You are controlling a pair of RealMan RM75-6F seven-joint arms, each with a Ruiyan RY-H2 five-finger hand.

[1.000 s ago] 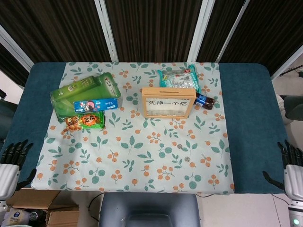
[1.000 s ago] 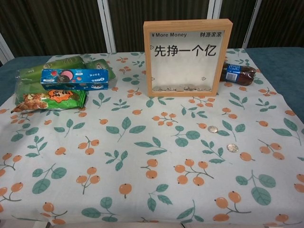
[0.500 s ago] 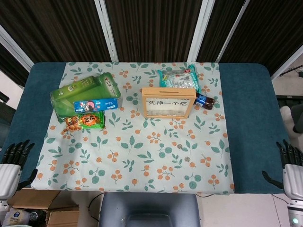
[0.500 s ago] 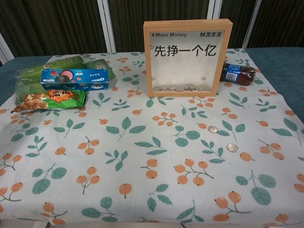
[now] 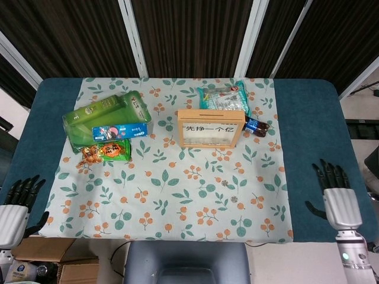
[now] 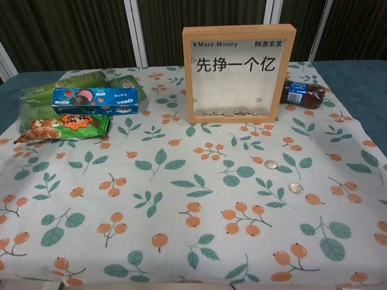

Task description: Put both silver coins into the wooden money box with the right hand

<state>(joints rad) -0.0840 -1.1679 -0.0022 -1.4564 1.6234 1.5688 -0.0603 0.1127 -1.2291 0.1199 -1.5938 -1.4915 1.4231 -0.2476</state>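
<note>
Two silver coins lie on the flowered cloth: one (image 6: 271,164) (image 5: 224,183) nearer the box, the other (image 6: 295,188) (image 5: 234,199) closer to the front edge. The wooden money box (image 5: 211,128) (image 6: 239,73) stands upright behind them, with several coins at its bottom. My right hand (image 5: 336,196) hovers over the blue table edge at the front right, fingers spread, holding nothing, well right of the coins. My left hand (image 5: 16,203) is at the front left corner, fingers apart and empty. Neither hand shows in the chest view.
Snack packs (image 5: 105,118), an Oreo box (image 6: 94,101) and an orange packet (image 5: 105,152) lie at the left. A small cola bottle (image 6: 303,93) lies right of the box, a snack bag (image 5: 222,97) behind it. A chair back (image 5: 186,263) sits below the table's front edge.
My right hand has moved left and forward, from the frame's right edge over the blue table edge. The left hand barely shifted. The coins and box have not moved.
</note>
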